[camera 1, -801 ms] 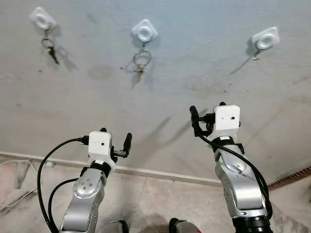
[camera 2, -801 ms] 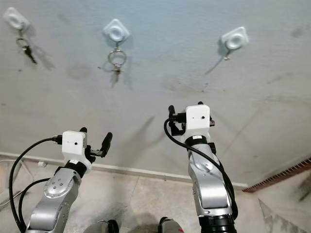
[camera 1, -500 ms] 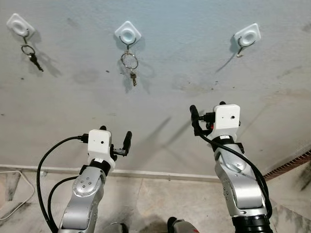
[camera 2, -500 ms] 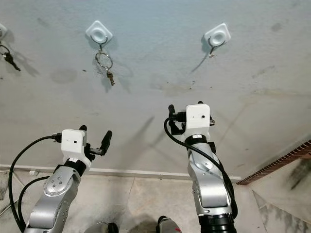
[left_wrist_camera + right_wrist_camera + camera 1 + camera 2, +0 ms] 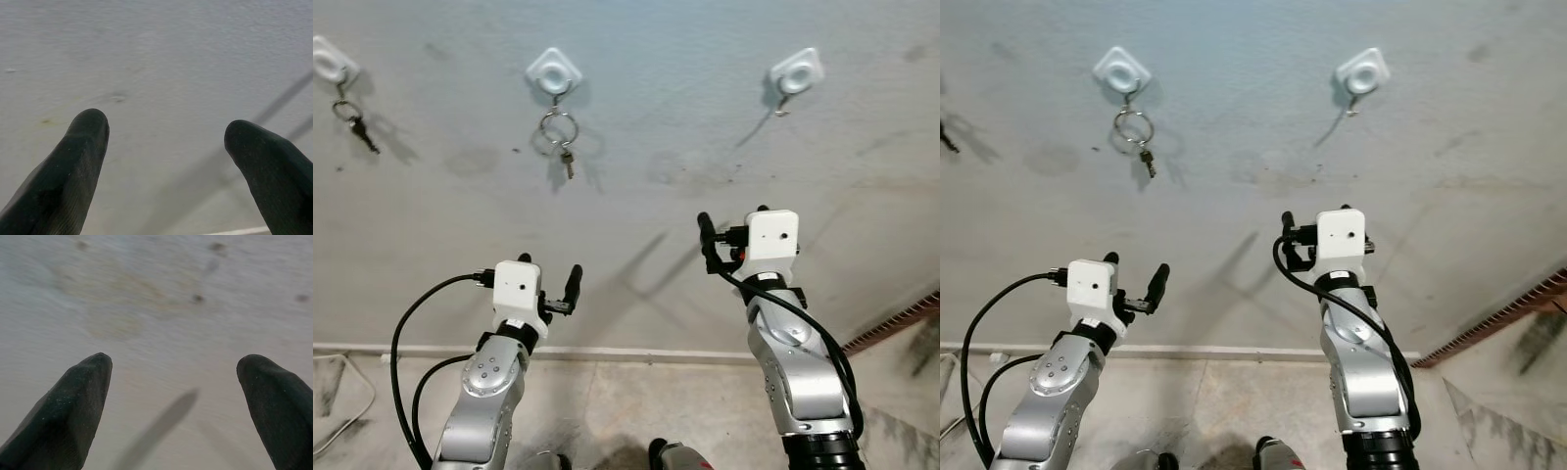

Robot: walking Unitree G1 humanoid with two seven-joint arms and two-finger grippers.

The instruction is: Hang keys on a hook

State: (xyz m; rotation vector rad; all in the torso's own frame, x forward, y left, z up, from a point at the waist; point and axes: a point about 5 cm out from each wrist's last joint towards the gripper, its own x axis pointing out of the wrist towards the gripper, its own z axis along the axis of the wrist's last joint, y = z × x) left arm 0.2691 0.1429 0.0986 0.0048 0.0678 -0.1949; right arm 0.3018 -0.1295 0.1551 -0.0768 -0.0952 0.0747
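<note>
Grey plaster wall (image 5: 705,117), stained and scuffed, carries three white hooks in a row, with the middle hook (image 5: 554,71) as the marker: from it hangs a metal ring with a small key (image 5: 560,137), the keys resting against the wall directly below the hook's white pad. Off to the left of the middle hook, at the frame's edge, a second hook (image 5: 330,61) holds another small bunch of keys (image 5: 352,122) (darker, hanging at a slant). To the right of the middle hook, the third hook (image 5: 796,73) shows a bare metal prong with its shadow cast down the wall. Well below the middle hook and slightly left, the left end effector (image 5: 548,284) is raised toward the wall, its two black fingers spread apart with nothing between them; the left wrist view shows both fingertips (image 5: 83,142) against bare plaster. Below and to the right of the middle hook, the right end effector (image 5: 732,227) is lifted higher, its fingers likewise parted and holding nothing, as the right wrist view shows. Far beneath the middle hook, a pale skirting strip (image 5: 636,354) meets the concrete floor (image 5: 607,411).
</note>
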